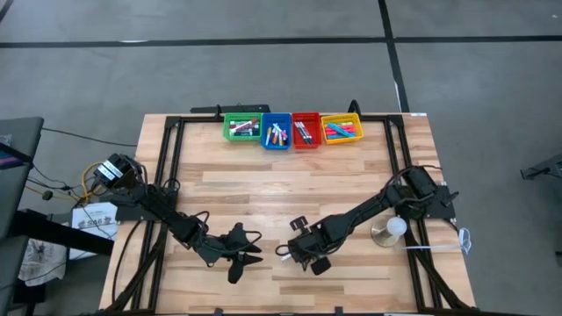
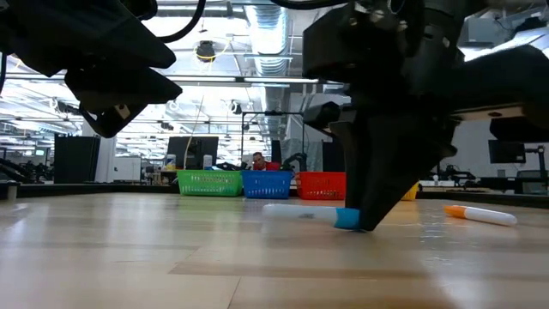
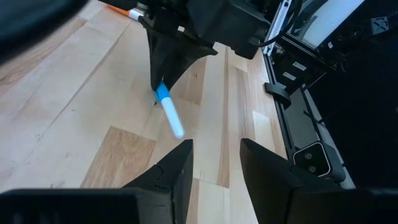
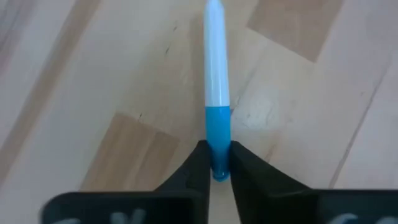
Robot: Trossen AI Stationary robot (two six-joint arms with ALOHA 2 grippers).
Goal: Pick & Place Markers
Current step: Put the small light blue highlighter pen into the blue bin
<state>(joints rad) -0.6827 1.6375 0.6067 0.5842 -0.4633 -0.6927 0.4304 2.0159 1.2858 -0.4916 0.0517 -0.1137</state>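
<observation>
While the pale wooden table point(image 1: 290, 189) stood in a hall with a grey floor, four bins point(image 1: 291, 130) sat in a row at its far edge. Near the front edge, the right gripper point(image 4: 215, 167) reached down, its jaws pinching the blue cap of a white marker point(image 4: 214, 74) lying on the wood. Just beside it, the left gripper point(image 3: 214, 163) hovered, jaws spread and empty.

Four bins stand in one row along the table point(image 1: 263, 189) far edge: one green bin point(image 1: 241, 127), one blue bin point(image 1: 276, 132), one red bin point(image 1: 305, 131), one yellow bin point(image 1: 342, 129). Nearer on the table lie two loose markers: one white marker with a blue cap point(image 2: 309, 213) and one white marker with an orange cap point(image 2: 480, 214). The markers inside the bins are too small to count.
</observation>
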